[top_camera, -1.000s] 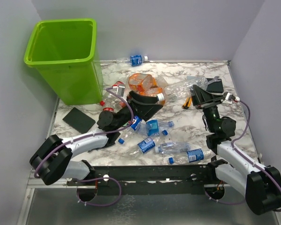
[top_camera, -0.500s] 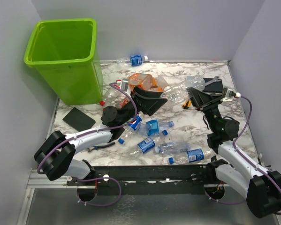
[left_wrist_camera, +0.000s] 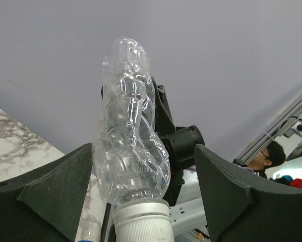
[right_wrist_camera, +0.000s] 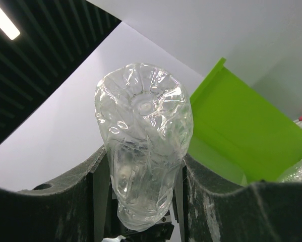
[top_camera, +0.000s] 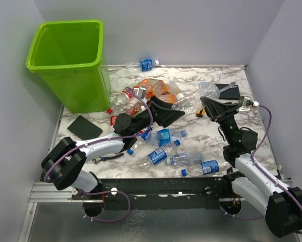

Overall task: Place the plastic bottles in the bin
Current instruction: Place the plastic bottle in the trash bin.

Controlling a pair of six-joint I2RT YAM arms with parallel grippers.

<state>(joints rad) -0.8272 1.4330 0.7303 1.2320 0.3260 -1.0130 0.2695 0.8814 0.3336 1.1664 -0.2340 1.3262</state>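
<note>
A crumpled clear plastic bottle (top_camera: 191,103) with a white cap hangs over the middle of the table. My right gripper (top_camera: 207,106) is shut on its base end (right_wrist_camera: 143,151). My left gripper (top_camera: 173,108) is open around the cap end (left_wrist_camera: 133,146), with a gap still showing beside the right finger (left_wrist_camera: 226,186). Several more bottles lie on the marble: orange ones (top_camera: 153,89), red-labelled ones (top_camera: 121,101) by the bin, and blue-labelled ones (top_camera: 158,155) near the front. The lime-green bin (top_camera: 65,25) stands at the far left corner and also shows in the right wrist view (right_wrist_camera: 241,126).
A flat black pad (top_camera: 83,128) lies in front of the bin and another (top_camera: 226,91) at the back right. One bottle (top_camera: 143,64) rests against the back wall. Grey walls close in the table on three sides.
My left gripper has moved slightly right, further over the cap end of the clear bottle, its jaws narrowing. My right gripper has turned the bottle slightly.
</note>
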